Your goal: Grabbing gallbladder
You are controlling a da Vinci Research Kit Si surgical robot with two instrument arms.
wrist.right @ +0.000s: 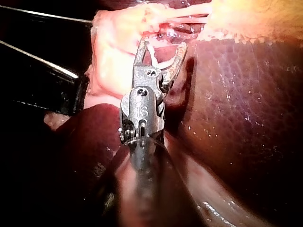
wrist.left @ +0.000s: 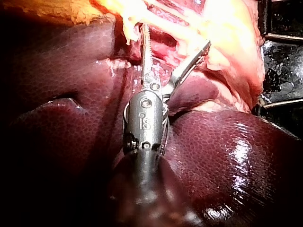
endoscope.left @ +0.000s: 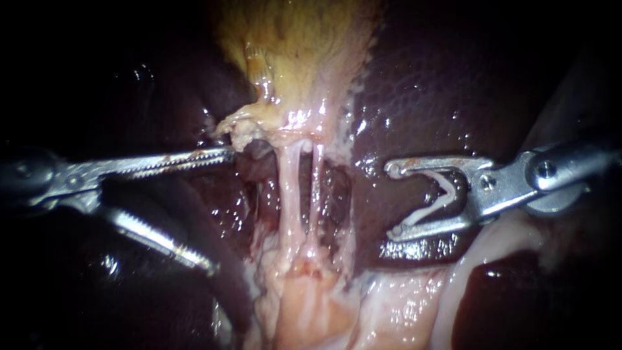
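The yellowish gallbladder hangs at the top middle, narrowing to a pale neck. Two thin tubes run down from the neck, side by side, to pale tissue below. My left instrument has serrated jaws standing wide open. Its upper jaw tip touches the frayed tissue at the neck's left edge, and its lower jaw hangs over dark liver. The left wrist view shows the left instrument spread before yellow tissue. My right instrument rests over the liver right of the tubes, holding a white clip between its parted jaws.
Dark red liver surrounds the gallbladder on both sides. Pale fatty tissue lies below the tubes. In the right wrist view, a black frame with metal rods stands beside the right instrument, past the tissue's edge.
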